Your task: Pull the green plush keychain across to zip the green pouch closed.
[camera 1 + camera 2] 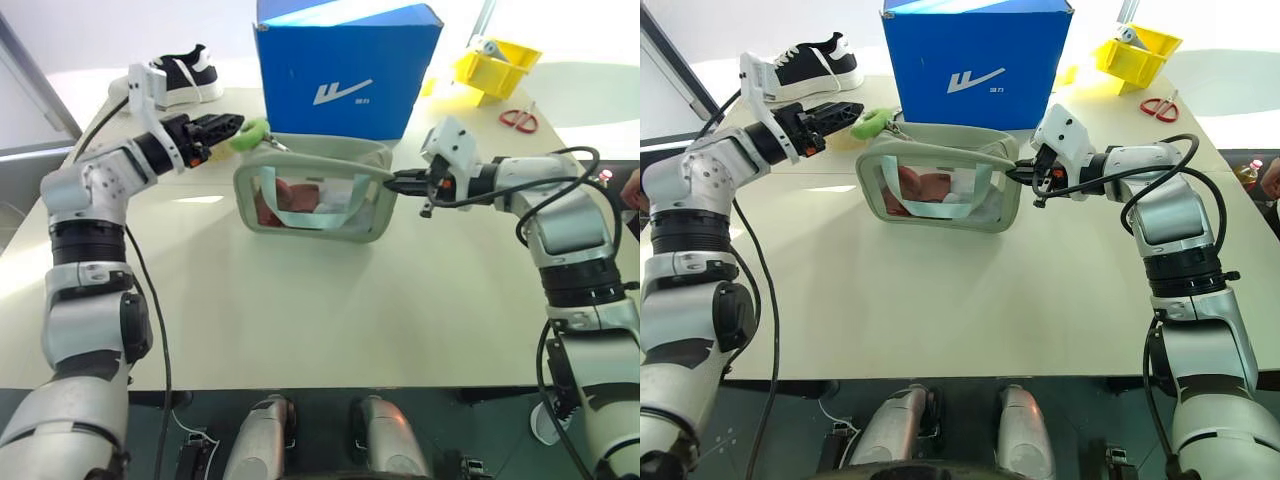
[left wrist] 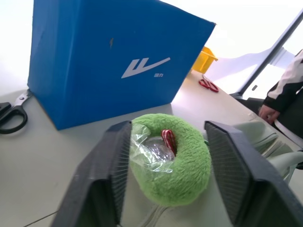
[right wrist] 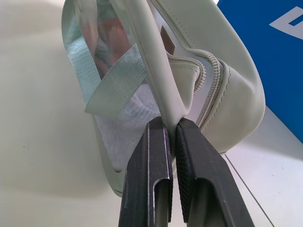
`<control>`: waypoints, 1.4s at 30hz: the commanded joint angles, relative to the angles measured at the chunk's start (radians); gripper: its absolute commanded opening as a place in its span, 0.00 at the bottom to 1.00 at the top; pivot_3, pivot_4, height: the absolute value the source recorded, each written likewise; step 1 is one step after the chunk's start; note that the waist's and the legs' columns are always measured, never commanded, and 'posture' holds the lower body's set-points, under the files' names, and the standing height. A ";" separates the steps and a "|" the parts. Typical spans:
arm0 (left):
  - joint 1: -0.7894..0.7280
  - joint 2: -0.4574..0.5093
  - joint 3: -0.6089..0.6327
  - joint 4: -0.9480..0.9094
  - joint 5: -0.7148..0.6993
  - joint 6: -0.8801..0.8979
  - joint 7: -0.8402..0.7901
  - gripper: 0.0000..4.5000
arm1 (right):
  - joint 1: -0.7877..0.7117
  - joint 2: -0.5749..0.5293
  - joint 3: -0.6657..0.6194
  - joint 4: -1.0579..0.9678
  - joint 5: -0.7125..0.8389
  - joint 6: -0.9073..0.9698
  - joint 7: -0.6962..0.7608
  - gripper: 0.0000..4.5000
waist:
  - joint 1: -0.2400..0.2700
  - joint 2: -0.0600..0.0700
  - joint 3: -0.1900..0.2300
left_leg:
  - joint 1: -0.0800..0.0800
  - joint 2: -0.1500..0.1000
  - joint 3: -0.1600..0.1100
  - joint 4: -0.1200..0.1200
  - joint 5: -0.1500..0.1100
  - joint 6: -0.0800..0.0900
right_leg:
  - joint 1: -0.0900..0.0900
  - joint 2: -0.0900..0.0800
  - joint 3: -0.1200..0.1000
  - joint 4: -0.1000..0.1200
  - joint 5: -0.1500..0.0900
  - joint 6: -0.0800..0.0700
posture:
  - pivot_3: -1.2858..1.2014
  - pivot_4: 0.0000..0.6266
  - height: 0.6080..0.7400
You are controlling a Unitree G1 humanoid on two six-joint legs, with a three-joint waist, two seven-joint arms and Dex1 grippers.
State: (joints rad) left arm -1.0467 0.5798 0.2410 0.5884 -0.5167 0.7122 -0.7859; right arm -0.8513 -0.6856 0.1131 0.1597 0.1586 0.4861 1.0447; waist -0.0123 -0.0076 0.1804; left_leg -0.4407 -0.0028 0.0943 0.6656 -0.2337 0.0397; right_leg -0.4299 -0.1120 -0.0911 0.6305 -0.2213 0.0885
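The green plush keychain (image 2: 173, 161) sits between my left claw (image 2: 175, 177) fingers, jaws parted, at the green pouch (image 1: 315, 200)'s left end on the bench (image 1: 330, 320). My right claw (image 3: 171, 156) pinches the pouch's edge. Best squeeze the charm, then pull along the pouch's left-right length.

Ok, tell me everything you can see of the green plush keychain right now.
The green plush keychain is a lime-green fuzzy ring, its centre holding crinkled clear plastic with something red inside. It sits at the green pouch's far left corner, in front of the blue box. It lies between the left hand's open fingers, its edges reaching both alike.
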 commanded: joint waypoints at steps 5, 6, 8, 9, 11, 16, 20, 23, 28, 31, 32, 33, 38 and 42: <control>0.025 -0.012 0.042 0.012 -0.020 0.031 0.028 0.83 | 0.003 -0.007 -0.002 -0.041 -0.002 -0.003 -0.005 0.00 | 0.000 0.000 0.000 | 0.000 0.000 0.000 0.000 0.000 0.000 | 0.000 0.000 0.000 0.000 0.000 0.000 | 0.52 0.24 1.00; 0.027 -0.019 0.042 0.013 -0.021 0.032 0.026 0.83 | 0.004 -0.007 -0.002 -0.043 -0.002 -0.002 -0.005 0.00 | 0.000 0.000 0.000 | 0.000 0.000 0.000 0.000 0.000 0.000 | 0.000 0.000 0.000 0.000 0.000 0.000 | 0.52 0.24 1.00; 0.024 -0.035 0.044 0.027 -0.018 0.023 0.030 0.83 | 0.004 -0.007 0.000 -0.046 -0.002 0.000 -0.004 0.00 | 0.000 0.000 0.000 | 0.000 0.000 0.000 0.000 0.000 0.000 | 0.000 0.000 0.000 0.000 0.000 0.000 | 0.52 0.24 1.00; 0.023 -0.039 0.046 0.030 -0.017 0.021 0.032 0.83 | 0.006 -0.008 0.000 -0.049 -0.001 0.001 -0.005 0.00 | 0.000 0.000 0.000 | 0.000 0.000 0.000 0.000 0.000 0.000 | 0.000 0.000 0.000 0.000 0.000 0.000 | 0.52 0.24 1.00; 0.015 -0.051 0.047 0.041 -0.017 0.015 0.030 0.83 | 0.010 -0.007 0.001 -0.056 0.000 0.005 -0.006 0.00 | 0.000 0.000 0.000 | 0.000 0.000 0.000 0.000 0.000 0.000 | 0.000 0.000 0.000 0.000 0.000 0.000 | 0.52 0.24 1.00; 0.007 -0.064 0.043 0.040 -0.021 0.015 0.001 0.83 | 0.017 -0.008 0.001 -0.070 0.001 0.014 -0.009 0.00 | 0.000 0.000 0.000 | 0.000 0.000 0.000 0.000 0.000 0.000 | 0.000 0.000 0.000 0.000 0.000 0.000 | 0.52 0.24 1.00; 0.015 -0.063 0.042 0.009 -0.033 0.023 -0.025 0.66 | 0.022 -0.009 -0.002 -0.079 0.002 0.017 -0.013 0.00 | 0.000 0.000 0.000 | 0.000 0.000 0.000 0.000 0.000 0.000 | 0.000 0.000 0.000 0.000 0.000 0.000 | 0.52 0.24 1.00; 0.019 -0.060 0.041 -0.001 -0.035 0.022 -0.028 0.32 | 0.029 -0.008 -0.004 -0.086 0.003 0.019 -0.017 0.00 | 0.000 0.000 0.000 | 0.000 0.000 0.000 0.000 0.000 0.000 | 0.000 0.000 0.000 0.000 0.000 0.000 | 0.52 0.24 1.00; 0.020 -0.057 0.042 -0.010 -0.036 0.023 -0.032 0.01 | 0.028 -0.003 -0.001 -0.081 0.001 0.015 -0.022 0.00 | 0.000 0.000 0.000 | 0.000 0.000 0.000 0.000 0.000 0.000 | 0.000 0.000 0.000 0.000 0.000 0.000 | 0.52 0.24 1.00; 0.014 -0.055 0.040 -0.012 -0.031 0.015 -0.032 0.01 | 0.021 0.004 0.002 -0.067 -0.002 0.008 -0.025 0.00 | 0.000 0.000 0.000 | 0.000 0.000 0.000 0.000 0.000 0.000 | 0.000 0.000 0.000 0.000 0.000 0.000 | 0.52 0.24 1.00; 0.013 -0.054 0.038 -0.017 -0.029 0.012 -0.031 0.01 | 0.020 0.005 0.001 -0.065 -0.002 0.006 -0.025 0.00 | 0.000 0.000 0.000 | 0.000 0.000 0.000 0.000 0.000 0.000 | 0.000 0.000 0.000 0.000 0.000 0.000 | 0.52 0.24 1.00; 0.013 -0.052 0.037 -0.040 -0.034 0.015 -0.035 0.01 | 0.025 0.004 -0.001 -0.068 -0.001 0.005 -0.026 0.00 | 0.000 0.000 0.000 | 0.000 0.000 0.000 0.000 0.000 0.000 | 0.000 0.000 0.000 0.000 0.000 0.000 | 0.52 0.24 1.00; 0.055 -0.003 -0.047 -0.241 -0.046 0.038 -0.169 0.01 | 0.023 0.002 -0.002 -0.064 0.000 -0.002 -0.026 0.00 | -0.003 -0.001 0.000 | 0.000 0.000 0.000 0.000 0.000 0.000 | 0.000 0.000 0.000 0.000 0.000 0.000 | 0.52 0.24 1.00; 0.071 0.009 -0.152 -0.297 0.019 -0.002 -0.217 0.01 | 0.014 0.007 0.001 -0.053 -0.001 -0.007 -0.026 0.00 | -0.001 0.000 0.000 | 0.000 0.000 0.000 0.000 0.000 -0.001 | 0.000 0.000 0.000 0.000 0.000 0.000 | 0.52 0.24 1.00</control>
State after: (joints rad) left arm -0.9777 0.5893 0.1246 0.3215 -0.5184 0.7317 -0.9850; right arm -0.8207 -0.6839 0.1131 0.1172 0.1584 0.4927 1.0178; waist -0.0133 -0.0079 0.1804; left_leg -0.4401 -0.0027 0.0944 0.6657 -0.2336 0.0392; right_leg -0.4293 -0.1123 -0.0910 0.6303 -0.2212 0.0885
